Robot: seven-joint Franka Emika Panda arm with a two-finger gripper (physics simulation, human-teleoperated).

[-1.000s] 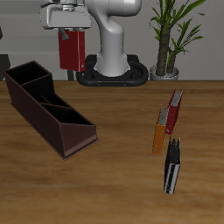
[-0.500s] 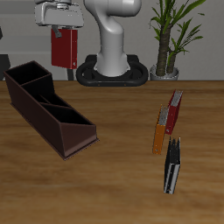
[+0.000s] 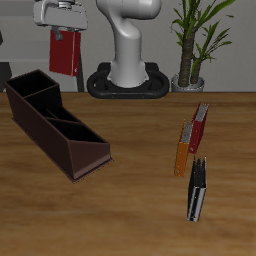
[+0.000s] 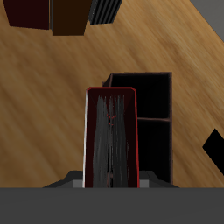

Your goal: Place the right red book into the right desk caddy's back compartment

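The right red book (image 3: 64, 52) hangs upright in the air, with my gripper (image 3: 63, 32) shut on its top end. It is above and just behind the far end of the right desk caddy (image 3: 56, 122), a long dark maroon open-top box lying diagonally on the table. The wrist view looks down along the red book (image 4: 112, 140) past its lower edge to the caddy (image 4: 154, 112), whose open sections lie just beside and beyond the book. My finger tips show on either side of the book there.
A dark red book (image 3: 200, 127), an orange book (image 3: 182, 151) and a black book (image 3: 197, 190) lie together across the table from the caddy. The robot base (image 3: 130, 82) and a potted plant (image 3: 194, 50) stand at the back.
My gripper has carried the red book sideways away from the robot base, toward the caddy's far end, and slightly higher. Nothing else has moved.
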